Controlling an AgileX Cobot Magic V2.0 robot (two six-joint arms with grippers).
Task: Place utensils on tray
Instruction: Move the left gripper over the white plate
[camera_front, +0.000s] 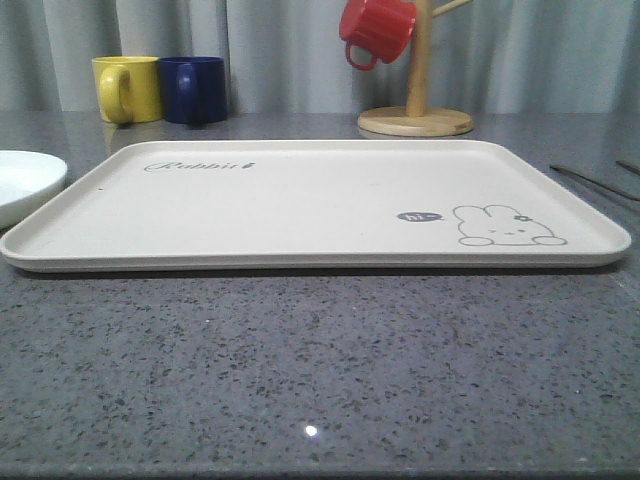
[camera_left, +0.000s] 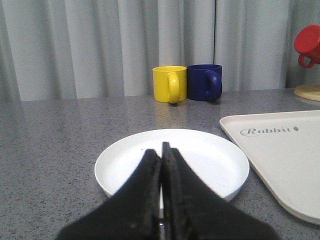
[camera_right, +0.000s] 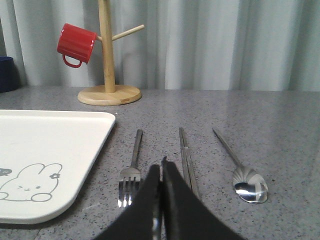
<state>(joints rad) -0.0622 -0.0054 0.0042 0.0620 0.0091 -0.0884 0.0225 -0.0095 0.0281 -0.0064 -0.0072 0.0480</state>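
Observation:
The cream tray (camera_front: 300, 200) with grey "Rabbit" script and a rabbit drawing lies in the middle of the grey table, and nothing rests on it. Right of the tray (camera_right: 60, 135) the utensils lie side by side on the table: a fork (camera_right: 132, 167), a pair of chopsticks (camera_right: 186, 157) and a spoon (camera_right: 242, 172). In the front view the thin ends of utensils (camera_front: 595, 182) show at the right edge. My right gripper (camera_right: 161, 170) is shut and empty, hovering between the fork and the chopsticks. My left gripper (camera_left: 161, 152) is shut and empty, over the near edge of a white plate (camera_left: 200, 150).
The white plate (camera_front: 25, 180) sits left of the tray. A yellow mug (camera_front: 127, 88) and a dark blue mug (camera_front: 193, 89) stand at the back left. A wooden mug tree (camera_front: 416, 100) with a red mug (camera_front: 376, 30) stands at the back right. Grey curtains close the back.

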